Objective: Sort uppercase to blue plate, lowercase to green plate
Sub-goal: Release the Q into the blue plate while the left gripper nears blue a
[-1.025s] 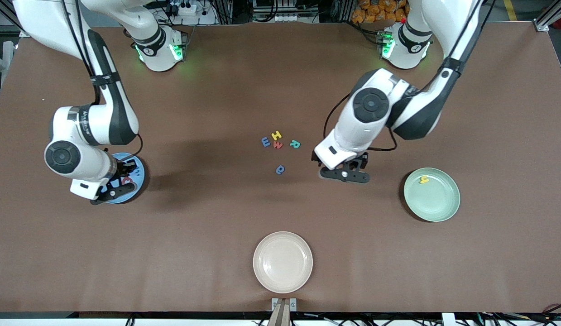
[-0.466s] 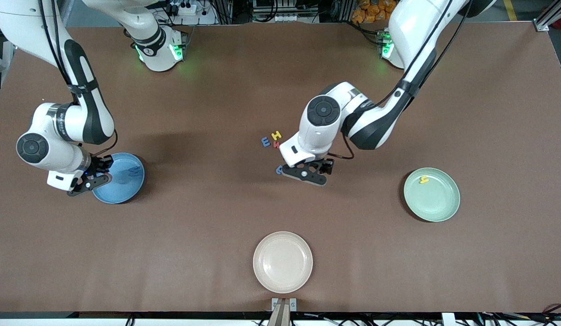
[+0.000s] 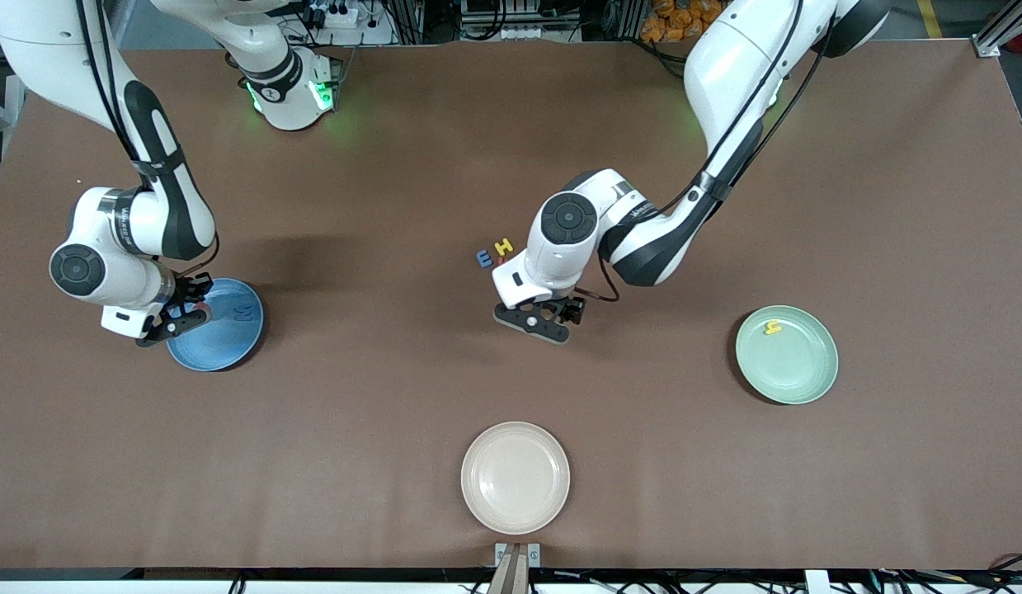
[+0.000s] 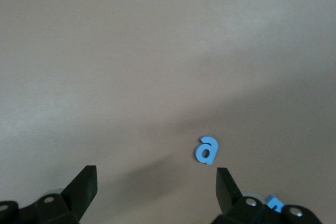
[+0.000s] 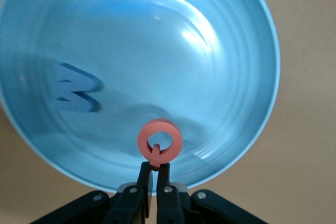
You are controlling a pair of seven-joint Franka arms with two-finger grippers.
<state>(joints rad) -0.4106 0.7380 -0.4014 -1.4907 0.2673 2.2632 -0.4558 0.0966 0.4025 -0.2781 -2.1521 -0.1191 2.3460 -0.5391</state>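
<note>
My right hand clamped on red Q, over blue plate | blue W in that plate, seemingly flat | my left hand fingers apart, low over surface above blue a | yellow h in green plate

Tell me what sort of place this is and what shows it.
Most likely a robotics lab. Two arms are bolted at a brown table; a power strip and aluminium frame posts stand past its edge. The props are foam letters, like the blue a, and plain plates such as the cream-white plate.
</note>
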